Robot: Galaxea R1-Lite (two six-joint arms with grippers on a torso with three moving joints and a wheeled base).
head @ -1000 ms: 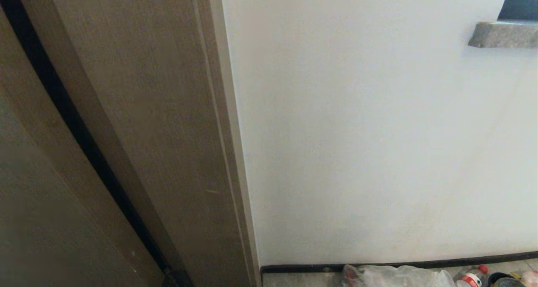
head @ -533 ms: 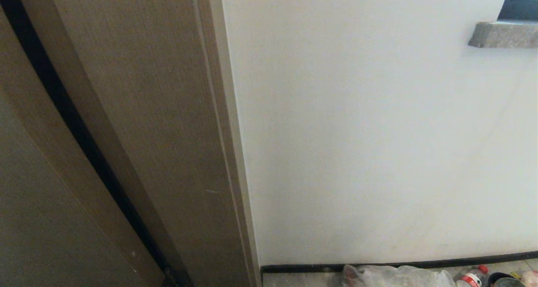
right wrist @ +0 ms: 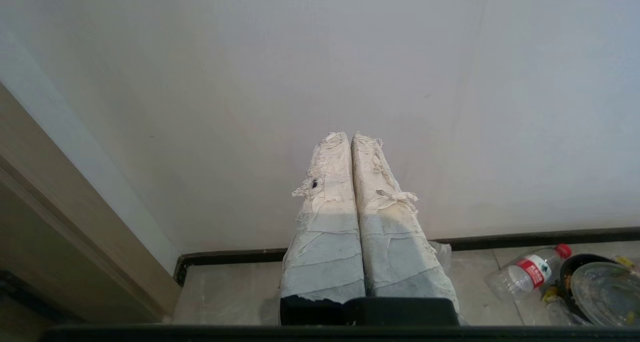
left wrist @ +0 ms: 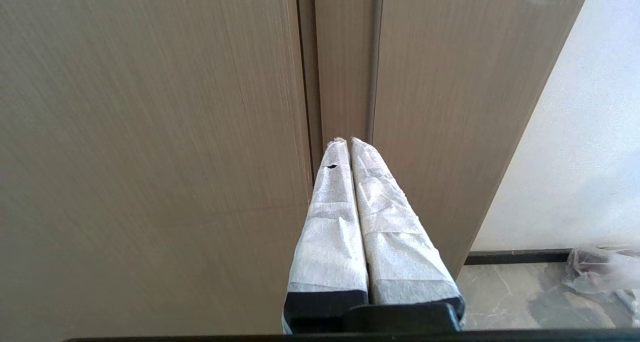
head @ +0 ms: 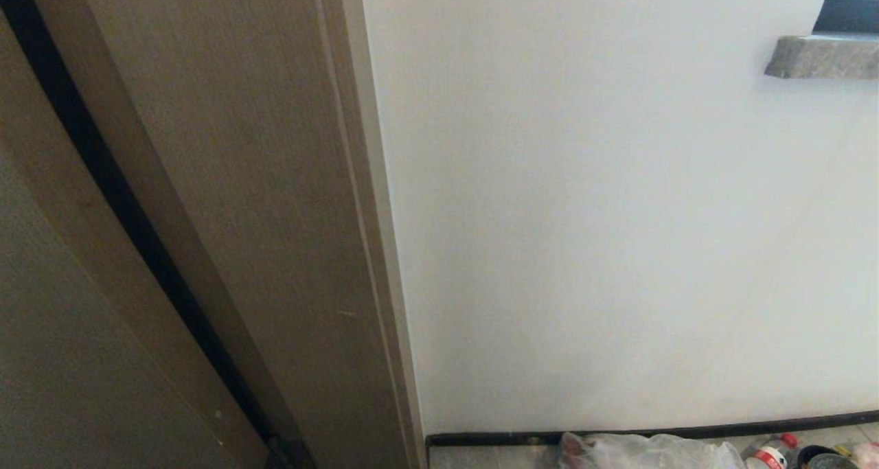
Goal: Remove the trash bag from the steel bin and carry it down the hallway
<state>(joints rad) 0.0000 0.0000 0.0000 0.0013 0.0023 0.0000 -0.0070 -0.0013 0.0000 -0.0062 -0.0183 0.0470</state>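
Note:
The trash bag (head: 645,452), crinkled translucent plastic, lies on the grey tiled floor against the black skirting at the bottom edge of the head view. It also shows in the left wrist view, trash bag (left wrist: 600,269). The steel bin is out of view. My left gripper (left wrist: 346,140), wrapped in white tape, is shut and empty, pointing at a brown wooden door frame. My right gripper (right wrist: 350,134), in frayed tape, is shut and empty too, and points at the white wall. Neither gripper touches the bag, and neither arm appears in the head view.
A clear plastic bottle (right wrist: 530,274) with a red cap and label lies on the floor to the bag's right, beside a black round container (right wrist: 595,292) under a clear lid. The brown door frame (head: 261,249) fills the left. A stone ledge (head: 820,57) juts from the wall, upper right.

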